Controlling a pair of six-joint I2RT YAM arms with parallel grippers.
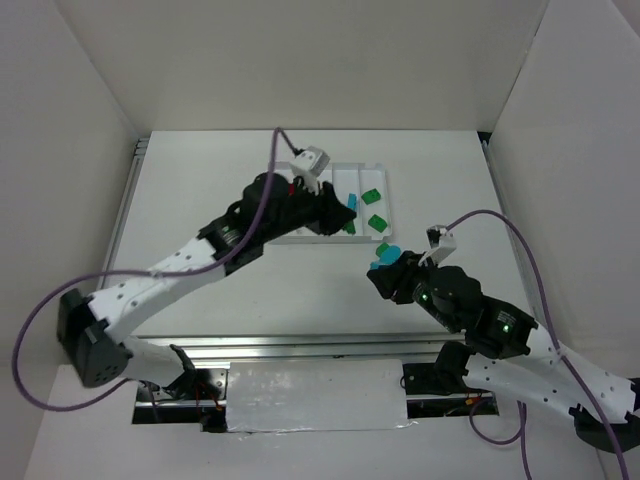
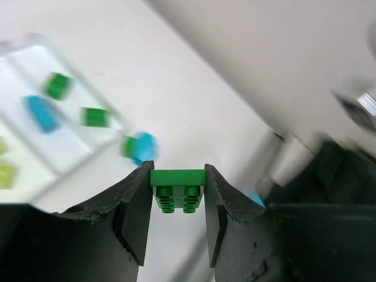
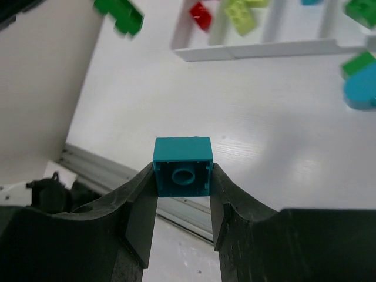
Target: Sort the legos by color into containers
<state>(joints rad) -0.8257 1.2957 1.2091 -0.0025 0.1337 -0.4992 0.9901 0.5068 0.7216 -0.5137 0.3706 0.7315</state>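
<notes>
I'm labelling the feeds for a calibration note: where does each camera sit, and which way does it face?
Top external: fixed above and behind the bases, looking down on table and white tray; both arms show.
Left wrist: on the left arm, looking down past the left pincer, shut on a green brick; tray at left.
Right wrist: on the right arm, looking past the right pincer, shut on a teal brick, toward the tray.
Shared: both wrist views show the tray and a loose cyan brick beside it.
</notes>
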